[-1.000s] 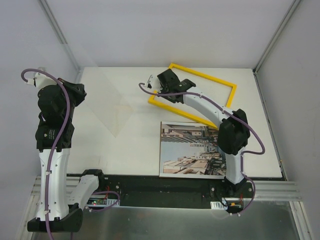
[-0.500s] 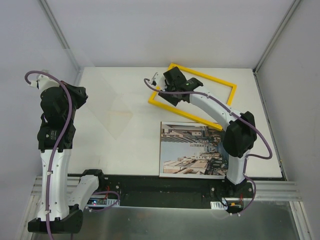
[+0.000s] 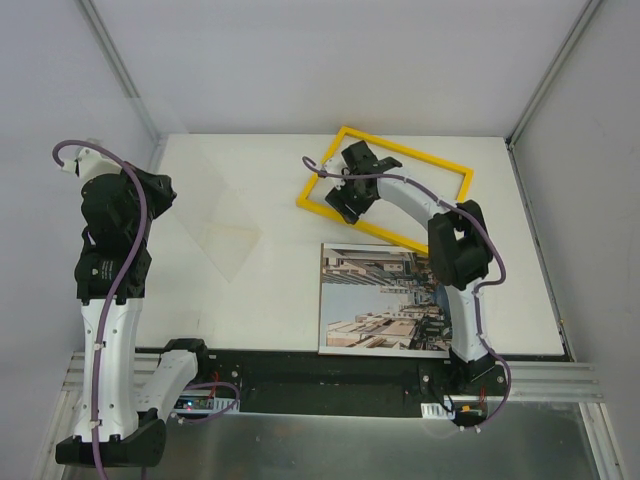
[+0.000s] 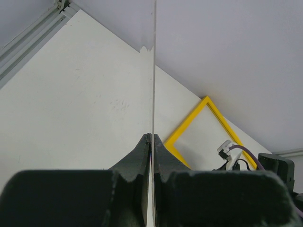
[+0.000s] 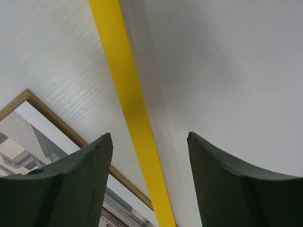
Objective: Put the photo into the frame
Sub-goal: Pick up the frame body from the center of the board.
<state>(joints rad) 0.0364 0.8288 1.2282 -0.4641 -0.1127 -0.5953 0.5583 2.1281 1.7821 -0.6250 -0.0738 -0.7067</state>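
Jaws on the right gripper (image 5: pixel 149 137) stand spread apart w/ nothing pinched btwn them. In its wrist view we see one bar of the thin rectangular bright-yellow picture frame (image 3: pixel 410 152) running lengthwise through the gap, below the fingers (image 5: pixel 71 189). We can't tell whether the tips touch the white table top (image 3: pixel 280 290) or hang just over it. From the top view that gripper sits over the frame's left end, w/ the right arm reaching across the frame's near long bar. Frame lies flat on the far-right part of the table, yellow side up, turned at an angle to the table edges.

The large rectangular paper print of a city street (image 3: pixel 385 300) (tall bldgs, blue sky) lies picture-up near the front edge. Its far edge is just beside the frame's near bar; we can't tell if they touch. The right arm crosses over the print's right portion. In the right wrist view a thin tan strip borders the print; we can't say what it belongs to.

Left gripper (image 4: pixel 152 138) is pressed together on the edge of a thin clear sheet (image 3: pixel 225 235), seen edge-on as a fine line in the left wrist view. Left arm is raised at the table's left side, sheet up off the surface, well apart from frame & print
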